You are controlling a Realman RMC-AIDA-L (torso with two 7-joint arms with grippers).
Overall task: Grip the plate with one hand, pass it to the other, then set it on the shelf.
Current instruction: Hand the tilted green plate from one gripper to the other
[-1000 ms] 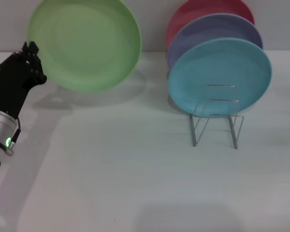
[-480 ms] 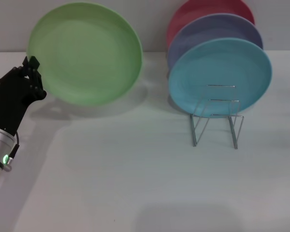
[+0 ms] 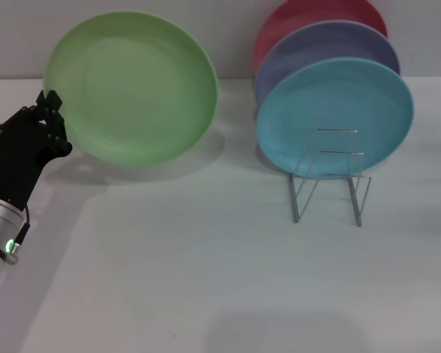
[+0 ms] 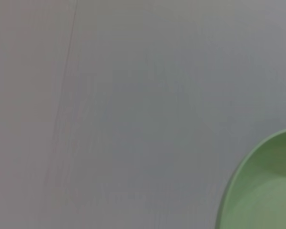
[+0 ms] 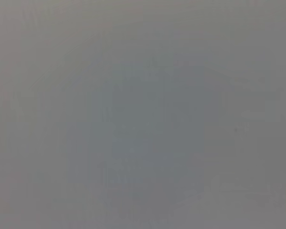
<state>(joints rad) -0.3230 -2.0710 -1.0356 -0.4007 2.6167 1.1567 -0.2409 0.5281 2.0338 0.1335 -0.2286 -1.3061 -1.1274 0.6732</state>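
The left gripper (image 3: 50, 110) is seen at the left of the head view, closed on the left rim of the light green plate (image 3: 132, 86), which is held lifted above the white table (image 3: 206, 265) and tilted so that its hollow face is turned toward the camera. In the left wrist view only an arc of the plate's rim (image 4: 264, 186) is shown. Well to the right, the shelf (image 3: 331, 180) is stood on the table, with a turquoise plate (image 3: 334, 110), a lavender plate (image 3: 327, 44) and a red plate (image 3: 309, 15) stacked upright in its slots. The right gripper is not seen in any view.
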